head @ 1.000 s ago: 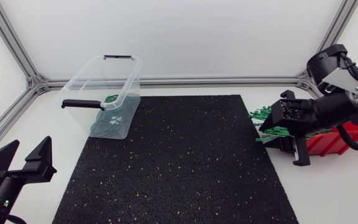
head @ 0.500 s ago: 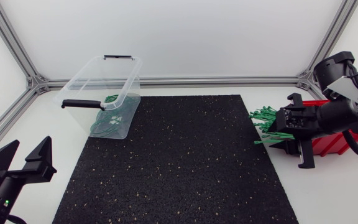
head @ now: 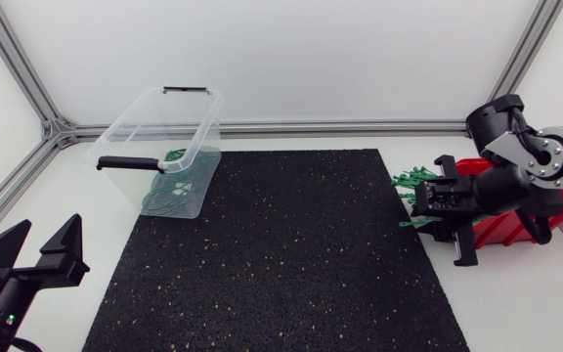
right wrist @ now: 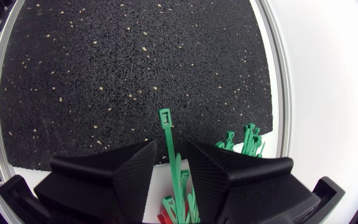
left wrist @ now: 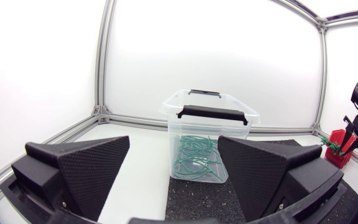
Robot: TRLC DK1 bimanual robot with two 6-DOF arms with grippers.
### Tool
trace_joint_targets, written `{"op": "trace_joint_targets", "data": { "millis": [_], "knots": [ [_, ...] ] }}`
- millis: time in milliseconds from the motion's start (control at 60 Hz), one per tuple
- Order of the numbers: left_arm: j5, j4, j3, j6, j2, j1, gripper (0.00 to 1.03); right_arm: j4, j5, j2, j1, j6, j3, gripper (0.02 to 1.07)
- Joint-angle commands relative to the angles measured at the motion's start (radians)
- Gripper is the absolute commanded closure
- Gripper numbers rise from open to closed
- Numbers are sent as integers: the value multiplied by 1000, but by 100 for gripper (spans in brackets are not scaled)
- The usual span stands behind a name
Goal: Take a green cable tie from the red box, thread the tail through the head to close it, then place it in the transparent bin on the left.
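Since a second ago my right arm (head: 526, 156) has swung toward the middle of the head view. Its jaws have shifted off the red box (head: 504, 228) toward the right edge of the black mat (head: 281, 254). The left arm (head: 8, 284) and the transparent bin (head: 198, 156) have not moved.

Right jaws: at the right of the frame, over the gap between mat and box. They stand close together, not yet clamped on the one green cable tie (right wrist: 166, 134) between them. In the right wrist view the tie rises between the two fingers, with its head ahead of the tips. In the head view its end (head: 411, 222) projects from the jaws toward the mat.

Remaining stock: a bunch of loose green ties (head: 416, 179) fans out from the box end, just beside the jaws. In the wrist view these ties (right wrist: 248, 138) lie beside the right finger.

Left jaws: lower left corner of the frame, over the white surface (head: 57, 186), spread wide apart with nothing between them.

Bin: upper left of the frame, at the mat's far left corner. It is upright, with its black handle facing the left jaws. Closed green tie loops (left wrist: 197, 155) lie on its floor.
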Motion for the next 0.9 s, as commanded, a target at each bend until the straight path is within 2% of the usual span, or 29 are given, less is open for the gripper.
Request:
{"op": "trace_joint_targets", "data": {
  "millis": [0,167,400,883],
  "knots": [
    [7,-22,-39,17,-4,-6,4,2,11,21,14,-15,-7,78],
    [7,-22,-39,17,-4,-6,4,2,22,28,22,-15,-6,98],
    [7,-22,-39,17,-3,-8,4,0,31,30,22,-14,-3,101],
    [7,-22,-39,17,-3,-9,4,-32,28,-53,31,5,25,101]
  ]
}}
